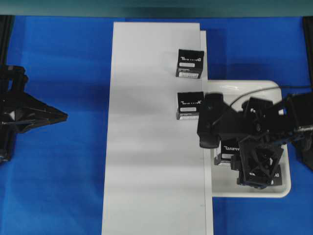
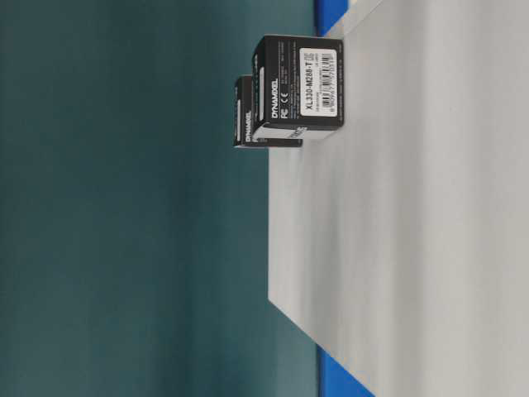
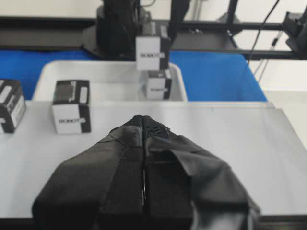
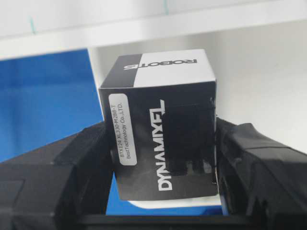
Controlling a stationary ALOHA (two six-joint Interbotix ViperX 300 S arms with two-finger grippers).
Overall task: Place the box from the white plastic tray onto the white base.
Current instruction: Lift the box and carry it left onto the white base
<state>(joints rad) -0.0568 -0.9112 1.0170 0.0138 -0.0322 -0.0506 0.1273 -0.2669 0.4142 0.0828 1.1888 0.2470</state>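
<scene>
The right gripper (image 4: 165,158) clamps a black box (image 4: 163,139) between its two padded fingers (image 4: 259,167), one pressed against each side; the carton shows white lettering on its dark face and a white panel on its top face. From the left wrist view this box (image 3: 152,52) hangs clear above the white plastic tray (image 3: 110,79), with another box (image 3: 158,84) sitting in the tray just below it. Overhead, the right arm (image 1: 244,127) stretches across the tray (image 1: 283,188) and hides most of what lies in it; a carton (image 1: 226,149) in the tray is partly visible under the arm. Two more boxes already stand on the long white base (image 1: 146,147) near its right edge, one (image 1: 190,62) farther up and one (image 1: 190,105) just beside the tray's corner; the left gripper (image 3: 144,158) rests off to the left over the blue table (image 1: 58,171), its jaws pressed together with nothing between them.
</scene>
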